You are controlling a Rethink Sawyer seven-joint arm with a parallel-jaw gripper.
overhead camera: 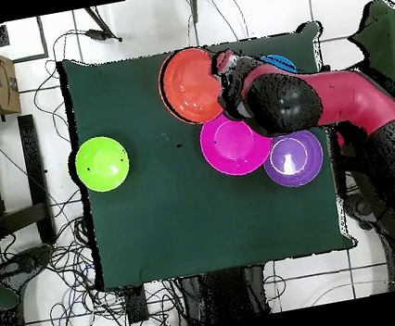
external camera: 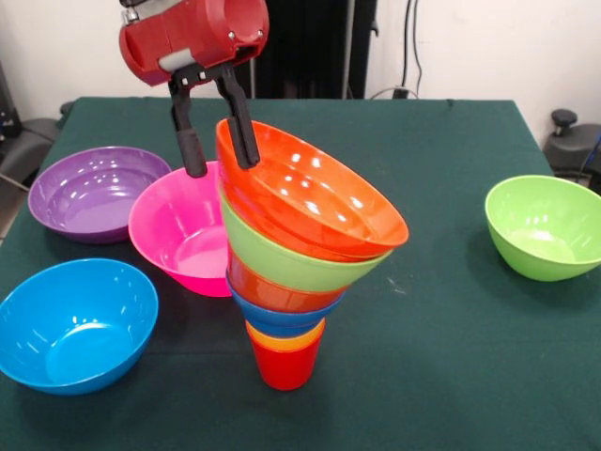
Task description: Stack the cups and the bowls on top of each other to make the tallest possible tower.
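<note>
While the tower [external camera: 291, 272] stands on the green-clothed bench [external camera: 441, 357], red cup [external camera: 285, 366] lowest and large orange-red bowl [external camera: 315, 193] tilted on top, the gripper [external camera: 218, 150] has its jaws parted astride that bowl's rim, one finger inside, one outside. Beside the tower lie the pink bowl [external camera: 178, 235], purple bowl [external camera: 94, 193] and light blue bowl [external camera: 75, 324]; a lime green bowl [external camera: 545, 225] sits well apart.

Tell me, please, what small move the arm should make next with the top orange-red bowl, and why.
Probably leave it, already released, and draw the open gripper up and away: the pincer straddles the rim of the large orange-red bowl, which sits tilted atop the tower, so rising clear of that rim may avoid tipping it.
</note>
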